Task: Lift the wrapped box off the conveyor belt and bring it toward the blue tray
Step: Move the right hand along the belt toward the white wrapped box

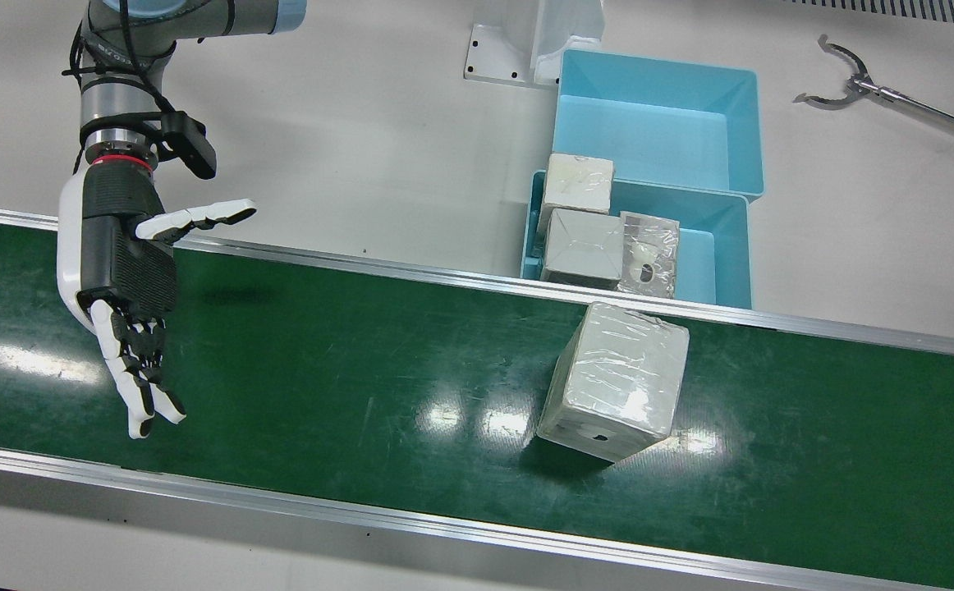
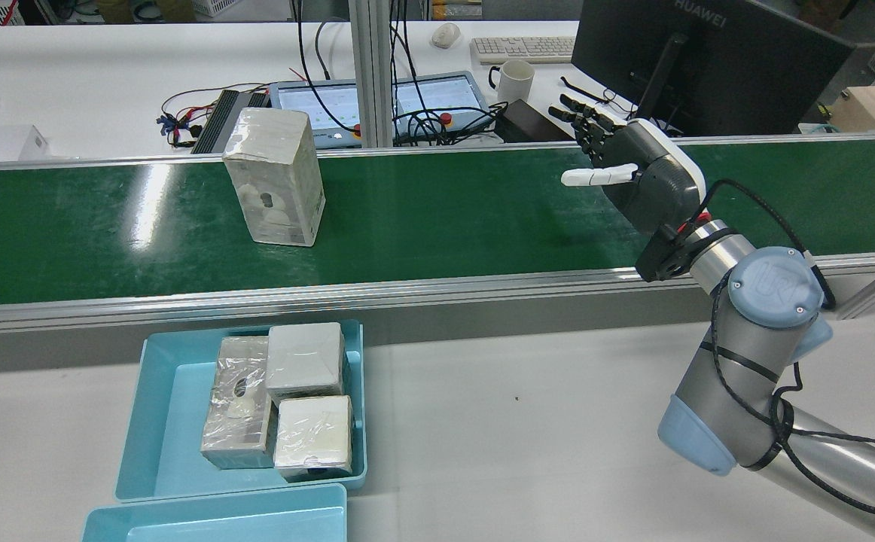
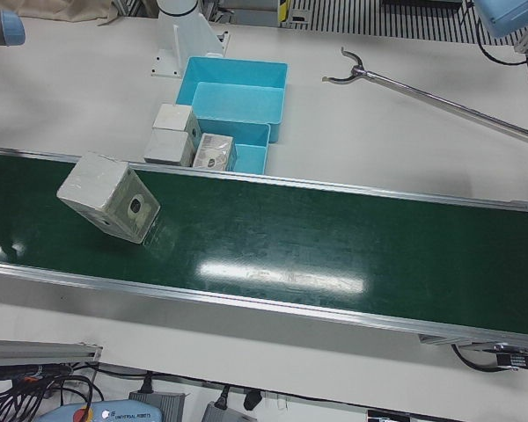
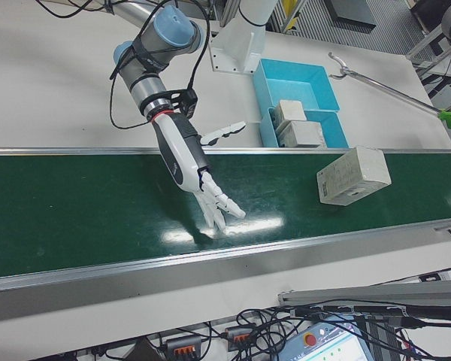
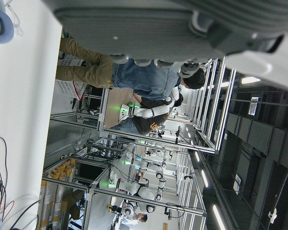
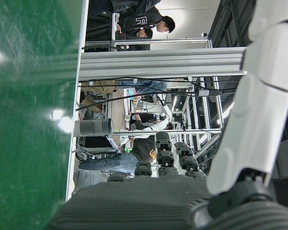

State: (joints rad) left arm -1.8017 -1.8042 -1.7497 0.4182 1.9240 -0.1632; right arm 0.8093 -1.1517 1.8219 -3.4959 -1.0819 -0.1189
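Observation:
The wrapped box (image 1: 615, 382) stands on the green conveyor belt (image 1: 362, 353), grey-white under clear film; it also shows in the rear view (image 2: 275, 177) and the left-front view (image 3: 108, 198). My right hand (image 1: 128, 279) hovers open over the belt, fingers spread, far to the view's left of the box; it shows in the rear view (image 2: 637, 173) too. The blue tray (image 1: 715, 254) sits just behind the belt, close to the box, with three wrapped boxes in it. My left hand (image 5: 158, 24) shows only in its own view, high up, fingers apart and holding nothing.
A second, empty blue tray (image 1: 649, 139) stands behind the first. A long grabber tool (image 1: 846, 82) lies on the white table at the far right. Metal rails (image 1: 444, 275) edge the belt. Monitor, keyboard and cables sit beyond the belt (image 2: 708, 60).

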